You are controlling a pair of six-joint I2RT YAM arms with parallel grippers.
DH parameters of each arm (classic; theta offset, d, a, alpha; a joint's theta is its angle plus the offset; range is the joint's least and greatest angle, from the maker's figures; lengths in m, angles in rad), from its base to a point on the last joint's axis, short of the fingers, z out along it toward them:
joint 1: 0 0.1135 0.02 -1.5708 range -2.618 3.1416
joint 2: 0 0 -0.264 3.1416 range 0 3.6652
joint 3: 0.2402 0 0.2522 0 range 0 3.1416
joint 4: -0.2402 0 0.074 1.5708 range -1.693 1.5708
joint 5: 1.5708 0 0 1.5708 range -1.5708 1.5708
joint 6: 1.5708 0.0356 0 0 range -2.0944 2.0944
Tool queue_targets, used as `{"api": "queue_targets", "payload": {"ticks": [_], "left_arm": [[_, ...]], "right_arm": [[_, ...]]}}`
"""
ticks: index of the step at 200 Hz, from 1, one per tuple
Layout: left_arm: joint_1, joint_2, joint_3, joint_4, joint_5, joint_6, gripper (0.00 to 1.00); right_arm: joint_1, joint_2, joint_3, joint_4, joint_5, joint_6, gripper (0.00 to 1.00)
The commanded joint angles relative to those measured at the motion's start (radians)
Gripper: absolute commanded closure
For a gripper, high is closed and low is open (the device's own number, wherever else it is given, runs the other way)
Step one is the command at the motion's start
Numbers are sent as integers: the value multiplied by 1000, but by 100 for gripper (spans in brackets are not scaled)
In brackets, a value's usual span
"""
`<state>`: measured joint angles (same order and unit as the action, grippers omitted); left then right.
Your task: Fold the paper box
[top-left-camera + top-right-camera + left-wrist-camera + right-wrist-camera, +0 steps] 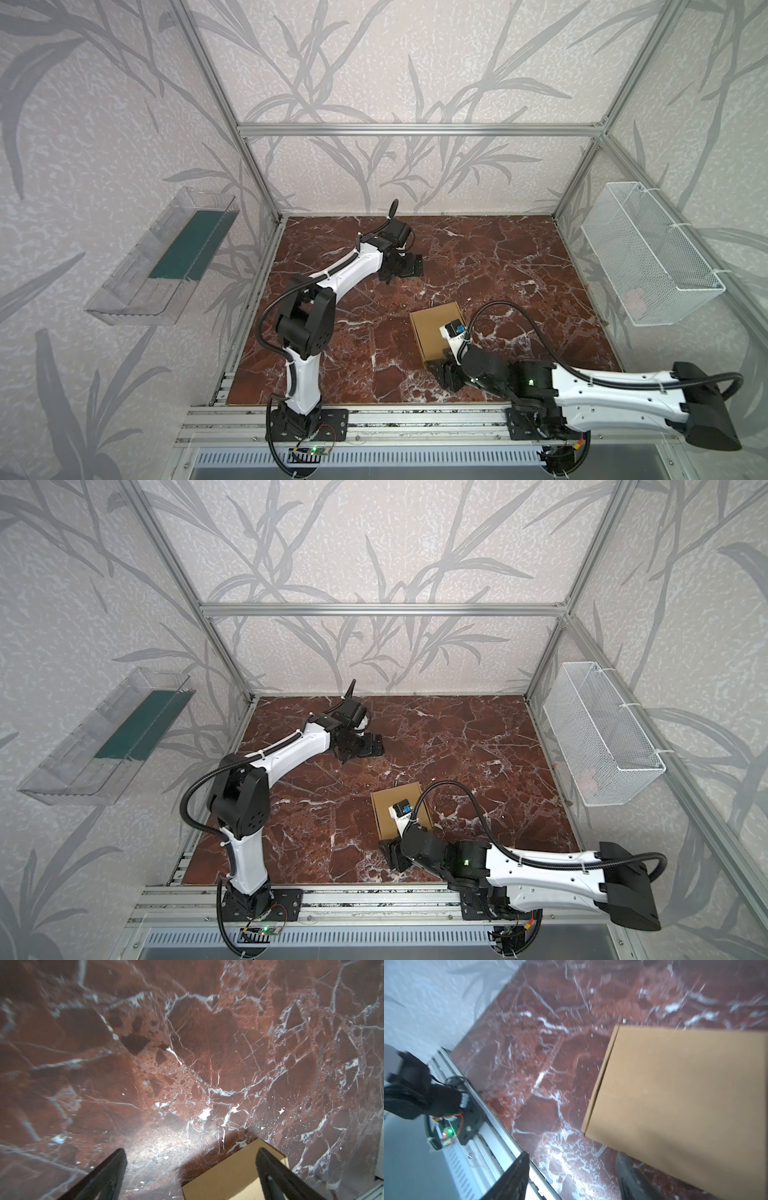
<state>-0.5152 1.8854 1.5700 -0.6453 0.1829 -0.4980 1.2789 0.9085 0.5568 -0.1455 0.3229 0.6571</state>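
One flat, rectangular paper box [430,334] on marbled tabletop [498,257].

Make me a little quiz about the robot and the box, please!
1. True or false: the box lies on the table.
2. Is the left gripper open or shut?
3. Where is the right gripper? A) beside the box B) far from it

Key: 1 true. 2 open, with nothing in it. 3 A.
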Motion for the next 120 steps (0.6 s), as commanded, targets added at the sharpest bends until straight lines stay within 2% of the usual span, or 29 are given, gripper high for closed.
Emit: {"api": "queue_targets", "payload": {"ticks": [1, 9, 16, 42, 71, 85, 92, 102, 113, 120], "left_arm": [[-4, -171, -66, 49, -119, 97, 1], [-4, -221, -111, 83, -154, 104, 1], [-1, -265, -156, 106, -177, 116, 1], [5, -424, -332, 182, -313, 141, 1], [39, -578, -531, 285, -504, 165, 1], [99, -629, -593, 300, -524, 153, 1], [132, -651, -624, 308, -526, 146, 1], [180, -681, -665, 334, -539, 143, 1], [228, -701, -721, 370, -605, 116, 1], [269, -708, -758, 413, -586, 104, 1]], "right_arm": [[-94, -123, 64, -199, 80, -141, 21], [-156, -166, 74, -223, 45, -158, 13], [-218, -197, 82, -239, 17, -169, 0], [-468, -242, 119, -252, -61, -238, 1], [-713, -154, 168, -218, -104, -272, 1], [-805, -122, 147, -139, -104, -306, 1], [-834, -117, 127, -83, -78, -334, 1], [-861, -112, 73, 29, 17, -407, 1], [-885, -100, -3, 209, 101, -498, 1], [-901, -87, -46, 328, 120, -558, 1]]}}
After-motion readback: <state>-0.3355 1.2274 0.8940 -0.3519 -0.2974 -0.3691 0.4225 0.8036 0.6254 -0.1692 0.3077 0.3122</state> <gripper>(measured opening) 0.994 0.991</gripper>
